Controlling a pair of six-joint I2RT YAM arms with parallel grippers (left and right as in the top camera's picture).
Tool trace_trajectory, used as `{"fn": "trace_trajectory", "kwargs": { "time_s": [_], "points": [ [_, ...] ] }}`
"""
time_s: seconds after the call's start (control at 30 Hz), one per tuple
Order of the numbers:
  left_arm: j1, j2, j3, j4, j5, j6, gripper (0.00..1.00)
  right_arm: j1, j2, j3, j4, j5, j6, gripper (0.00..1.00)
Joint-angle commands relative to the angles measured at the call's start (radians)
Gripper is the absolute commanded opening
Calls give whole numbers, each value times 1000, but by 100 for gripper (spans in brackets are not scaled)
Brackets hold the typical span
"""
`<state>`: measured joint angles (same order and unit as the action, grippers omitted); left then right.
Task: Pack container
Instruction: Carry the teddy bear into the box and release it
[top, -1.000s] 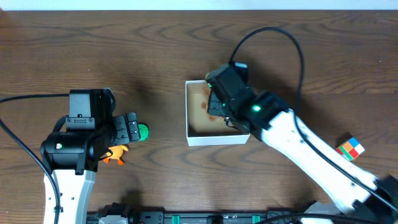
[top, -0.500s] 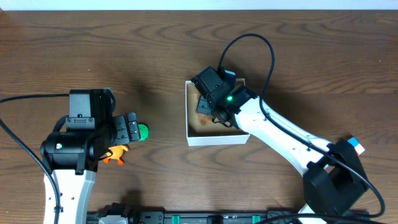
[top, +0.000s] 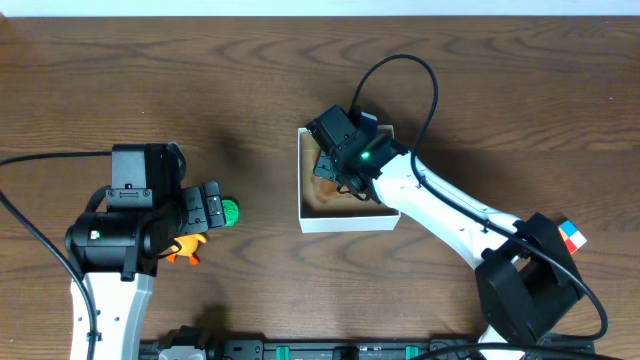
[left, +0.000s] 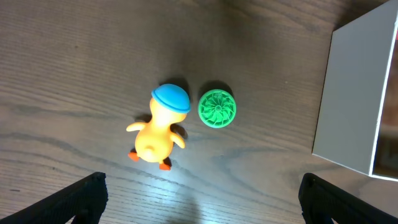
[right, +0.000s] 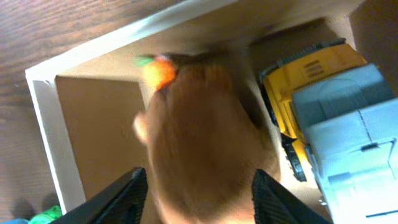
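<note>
Gaping wide, the right jaws straddle a blurred brown lump, perhaps a soft toy, inside the small square white-walled cardboard container, with a yellow-and-grey toy truck just beside. Likewise apart, the left jaws hover over a yellow plastic duck and a green ribbed disc on the wooden bench.

There is one white box. One yellow and grey truck is in the box, with one blurry brown thing just beside it. Left of the box are one yellow duck and one round green toy, and right of the box is one colourful cube.
</note>
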<state>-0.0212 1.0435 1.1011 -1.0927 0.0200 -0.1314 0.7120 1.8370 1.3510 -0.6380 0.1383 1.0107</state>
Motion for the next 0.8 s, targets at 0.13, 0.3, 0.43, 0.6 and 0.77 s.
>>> {"fn": "trace_trajectory", "kwargs": {
  "time_s": [0.13, 0.3, 0.43, 0.6, 0.77],
  "points": [
    [5, 2, 16, -2, -2, -5, 98, -7, -2, 10, 0, 16, -11, 59],
    [5, 2, 16, -2, -2, -5, 98, -7, -3, 10, 1, 19, -53, 59],
    [5, 2, 16, -2, -2, -5, 98, -15, -53, 14, -3, 163, -174, 73],
    [5, 2, 16, -2, -2, -5, 98, -82, -232, 43, -60, 275, -373, 99],
    [5, 2, 16, -2, -2, -5, 98, -257, -459, 43, -188, 277, -331, 99]
  ]
}}
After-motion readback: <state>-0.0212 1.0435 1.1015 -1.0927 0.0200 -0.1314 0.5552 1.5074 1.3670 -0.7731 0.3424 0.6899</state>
